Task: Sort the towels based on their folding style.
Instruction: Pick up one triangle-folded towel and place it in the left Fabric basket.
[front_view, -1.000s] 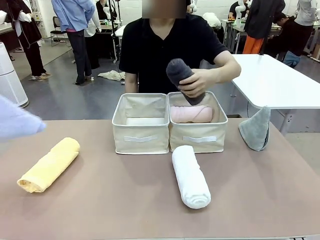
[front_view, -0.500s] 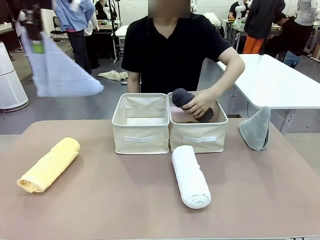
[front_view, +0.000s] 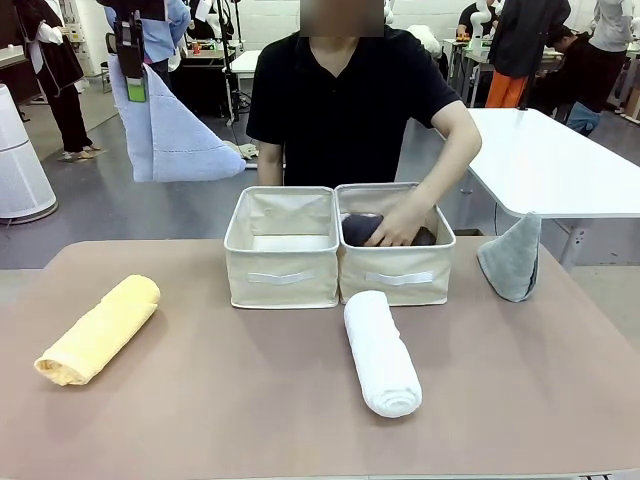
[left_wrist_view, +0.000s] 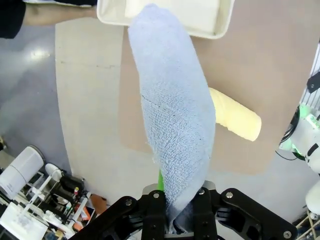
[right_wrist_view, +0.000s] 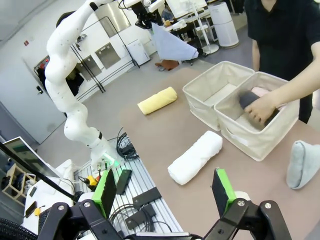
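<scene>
The towels are spread over and above the brown table (front_view: 250, 400), which has bare room across its middle and near edge. Two cream bins sit side by side at the centre of the front view. The left bin (front_view: 282, 272) looks empty with its top open. In the right bin (front_view: 398, 282) the person's hand (front_view: 398, 222) is pressing down a dark grey rolled towel (front_view: 358, 228).

The lavender-blue towel (front_view: 175, 130) is the one I'm carrying. It hangs in the upper left of the front view, clear of the table, narrow end pinched at the top and broad edge down. Since the rolled ones seem to go on the right, I judge this flat-folded one belongs in the left bin. That bin lies down and to the right of the towel. In the left wrist view its rim is at the top of the frame, just past the towel's free end.

The yellow roll (front_view: 98, 330) lies at lower left, under my path but well below it. The white roll (front_view: 380, 350) lies lengthwise in front of the right bin, and the grey-green towel (front_view: 512, 258) stands at the right edge.

My left gripper (front_view: 133, 85) is clamped on the lavender-blue towel. My right gripper (right_wrist_view: 164, 192) hovers with its jaws wide apart and empty. It is nearer the white roll.
</scene>
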